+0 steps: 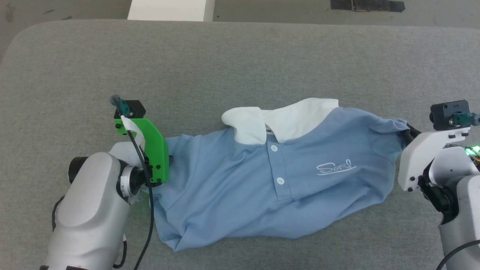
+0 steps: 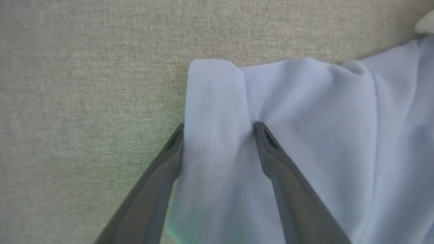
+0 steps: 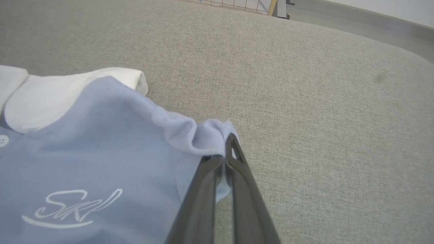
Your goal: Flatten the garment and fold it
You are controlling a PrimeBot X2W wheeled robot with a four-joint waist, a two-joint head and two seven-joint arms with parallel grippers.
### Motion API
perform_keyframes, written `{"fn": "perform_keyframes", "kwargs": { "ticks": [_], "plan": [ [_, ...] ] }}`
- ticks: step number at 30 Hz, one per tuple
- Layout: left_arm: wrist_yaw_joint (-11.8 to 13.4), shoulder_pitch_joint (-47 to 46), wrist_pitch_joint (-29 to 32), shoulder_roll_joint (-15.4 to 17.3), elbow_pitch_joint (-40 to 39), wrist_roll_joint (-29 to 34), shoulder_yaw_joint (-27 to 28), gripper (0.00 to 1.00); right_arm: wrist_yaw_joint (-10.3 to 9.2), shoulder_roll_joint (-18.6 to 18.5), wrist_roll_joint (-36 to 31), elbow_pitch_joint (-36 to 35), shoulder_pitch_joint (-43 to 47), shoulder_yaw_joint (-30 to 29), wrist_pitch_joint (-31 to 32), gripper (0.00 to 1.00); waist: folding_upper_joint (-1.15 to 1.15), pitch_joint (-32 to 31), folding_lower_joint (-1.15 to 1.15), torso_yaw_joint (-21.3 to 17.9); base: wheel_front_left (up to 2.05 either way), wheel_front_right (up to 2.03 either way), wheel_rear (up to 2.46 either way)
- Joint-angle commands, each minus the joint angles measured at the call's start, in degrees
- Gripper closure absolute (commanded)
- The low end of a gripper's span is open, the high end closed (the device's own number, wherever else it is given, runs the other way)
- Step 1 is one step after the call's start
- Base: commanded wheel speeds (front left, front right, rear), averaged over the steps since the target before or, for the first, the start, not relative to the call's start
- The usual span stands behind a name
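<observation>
The fingers (image 3: 239, 189) of the right gripper (image 3: 226, 149) are pressed together, pinching a bunched sleeve edge (image 3: 203, 135) of the garment (image 1: 262, 187), while the left gripper (image 2: 218, 130) has its fingers (image 2: 278, 159) spread wide, one on each side of the other sleeve's stitched hem (image 2: 210, 95), which lies between them. The garment lies crumpled near the middle of the grey cloth-covered surface (image 1: 225, 63), front up, its white collar (image 1: 288, 120) toward the far side, its lower edge rumpled and curving toward the robot. Bare surface lies open on the far side and beyond both sleeves; less shows on the near side. White buttons (image 1: 274, 148) run down the placket, and a white script logo (image 1: 335, 168) on the chest seems to read "Surf". The surface has rounded far corners; beyond it are grey floor (image 1: 262, 9), a white block (image 1: 168, 9) and a dark patch (image 1: 367, 5).
</observation>
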Motion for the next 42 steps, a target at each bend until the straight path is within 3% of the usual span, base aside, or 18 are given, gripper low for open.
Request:
{"fn": "perform_keyframes", "kwargs": {
  "ticks": [1,5,9,10,13,17,23,32,38,42],
  "plan": [
    [0.15,1.13,0.47,-0.55,1.01,-0.78,-0.18,1.0,-0.09,0.01,0.29,-0.18,0.33,0.14,-0.25,1.0,0.0,0.51,0.0,-0.63,0.0,0.0,0.0],
    [-0.19,2.34,-3.23,-1.23,0.57,-2.6,1.59,1.0,-0.09,-0.33,0.48,0.0,0.44,-0.16,-0.56,1.0,0.0,-0.12,0.0,-0.63,0.0,0.0,0.0],
    [-0.98,1.38,-10.78,-1.82,-1.17,-3.98,4.41,1.0,-0.09,-0.33,1.99,-0.29,-0.43,-1.98,-0.93,1.0,0.0,-1.73,0.0,0.0,0.0,0.0,0.0],
    [-1.08,-0.84,-17.79,-3.03,-3.32,-5.47,7.55,1.0,-0.09,1.46,7.03,-0.43,-2.59,-5.09,0.37,1.0,0.0,-2.86,0.0,0.55,0.0,0.0,0.0],
    [-1.24,-4.8,-21.76,-2.2,-4.01,-4.43,8.54,1.0,-0.09,3.24,13.7,-0.09,-6.94,-7.9,3.89,1.0,0.0,-3.19,0.0,0.89,0.0,0.0,0.0],
    [-1.03,-11.87,-23.27,0.77,-2.47,-1.54,8.52,1.0,-0.09,4.71,17.82,2.04,-16.47,-10.92,10.15,1.0,0.0,-1.96,0.0,0.36,0.0,0.0,0.0],
    [-0.29,-26.47,-25.97,4.15,-0.78,1.25,9.78,1.0,-0.09,7.3,14.89,7.72,-36.89,-14.6,13.47,1.0,0.0,2.21,0.0,-1.09,0.0,0.0,0.0],
    [2.76,-47.28,-37.98,7.04,1.26,6.0,11.97,1.0,-0.09,8.72,9.63,19.46,-65.56,-15.39,0.77,1.0,0.0,7.73,0.0,-2.83,0.0,0.0,0.0],
    [3.26,-55.05,-45.51,7.45,3.2,7.95,11.95,1.0,-0.09,8.75,7.63,27.93,-75.89,-16.02,-9.31,1.0,0.0,9.31,0.0,-2.93,0.0,0.0,0.0],
    [2.33,-55.28,-47.89,6.34,6.11,6.64,12.22,1.0,-0.09,8.75,6.71,31.45,-77.69,-16.92,-11.47,1.0,0.0,10.11,0.0,-2.28,0.0,0.0,0.0]
  ]
}}
